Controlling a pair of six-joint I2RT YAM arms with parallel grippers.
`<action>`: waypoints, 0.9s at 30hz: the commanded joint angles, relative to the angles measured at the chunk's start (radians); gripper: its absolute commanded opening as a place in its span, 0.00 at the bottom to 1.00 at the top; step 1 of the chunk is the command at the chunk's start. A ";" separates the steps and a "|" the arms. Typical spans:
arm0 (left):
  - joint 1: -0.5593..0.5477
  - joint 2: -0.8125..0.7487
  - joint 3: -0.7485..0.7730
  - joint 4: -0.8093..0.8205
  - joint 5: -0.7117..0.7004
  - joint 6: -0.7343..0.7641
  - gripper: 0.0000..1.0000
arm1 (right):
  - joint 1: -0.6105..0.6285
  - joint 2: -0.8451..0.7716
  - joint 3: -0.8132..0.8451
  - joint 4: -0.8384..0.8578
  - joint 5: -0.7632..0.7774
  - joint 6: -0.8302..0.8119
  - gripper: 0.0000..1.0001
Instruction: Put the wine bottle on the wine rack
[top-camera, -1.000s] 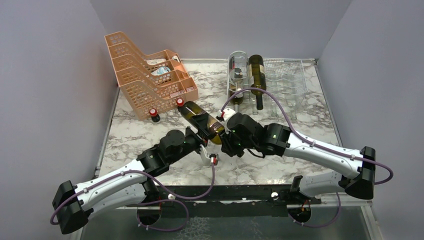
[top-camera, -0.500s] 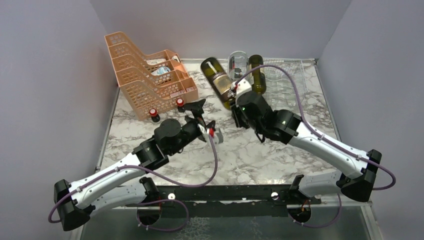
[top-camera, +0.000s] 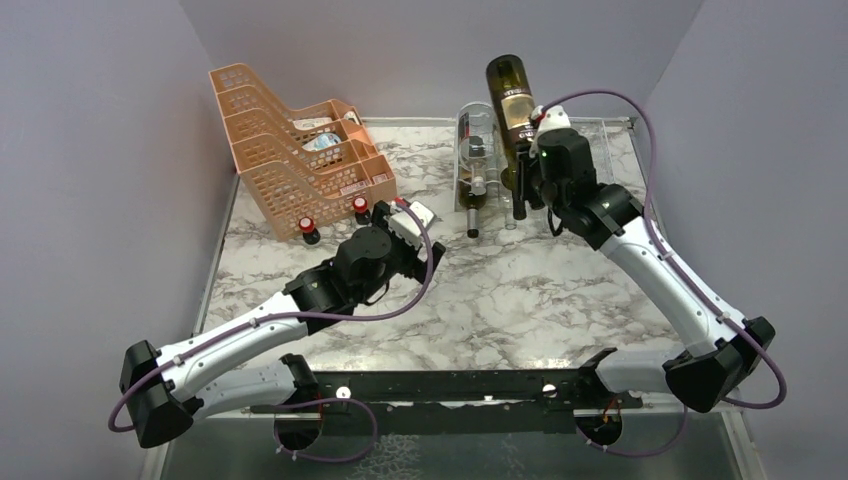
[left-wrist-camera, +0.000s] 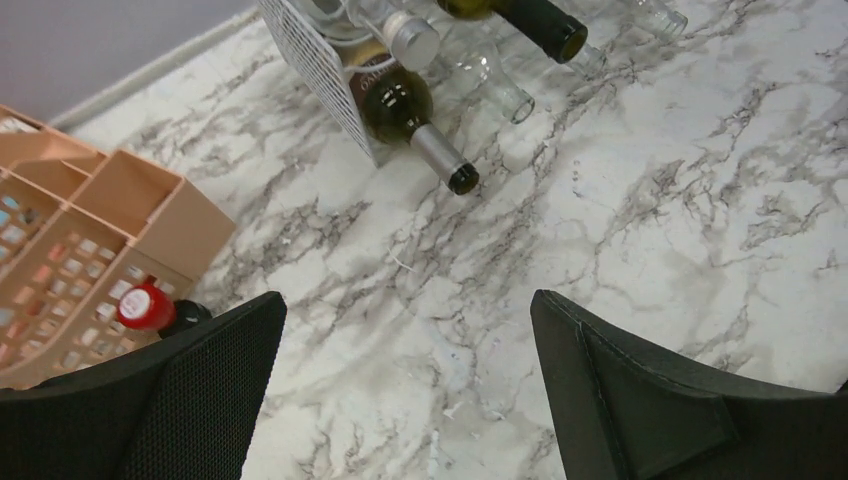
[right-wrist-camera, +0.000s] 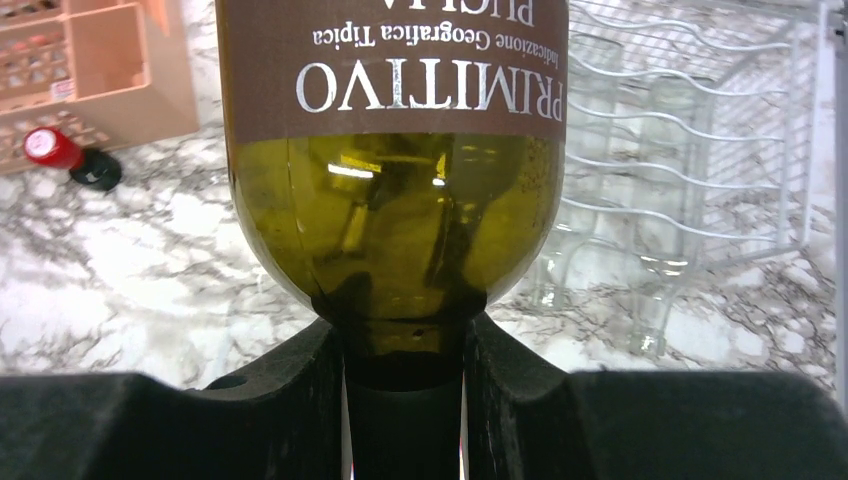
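Observation:
My right gripper (top-camera: 531, 152) is shut on the neck of a green wine bottle (top-camera: 509, 92) with a brown label. It holds the bottle base-up in the air, over the left part of the silver-white wire wine rack (top-camera: 578, 160) at the back of the table. In the right wrist view the bottle (right-wrist-camera: 400, 200) fills the middle, its neck between my right gripper's (right-wrist-camera: 405, 350) black jaws, with the rack (right-wrist-camera: 690, 130) behind on the right. My left gripper (top-camera: 408, 236) is open and empty, well above the marble table; it also shows in the left wrist view (left-wrist-camera: 405, 310).
The rack's left side (left-wrist-camera: 320, 50) holds a clear bottle (top-camera: 477, 140) and dark bottles (left-wrist-camera: 400, 100) with necks pointing forward. Orange stacked trays (top-camera: 300, 150) stand at back left, with two small red-capped bottles (top-camera: 308, 230) in front. Grey walls enclose the table.
My right gripper has carried the bottle from the table's middle up and back, over the rack. My left gripper has stayed open and turned almost on the spot.

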 joint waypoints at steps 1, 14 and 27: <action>0.000 -0.060 -0.046 0.062 0.039 -0.157 0.99 | -0.109 -0.021 0.031 0.107 -0.061 0.006 0.01; -0.001 -0.001 -0.005 -0.045 0.110 -0.235 0.99 | -0.460 0.036 -0.114 0.079 -0.354 0.106 0.01; 0.000 0.010 0.022 -0.089 0.072 -0.322 0.99 | -0.507 0.174 -0.146 0.123 -0.467 0.068 0.01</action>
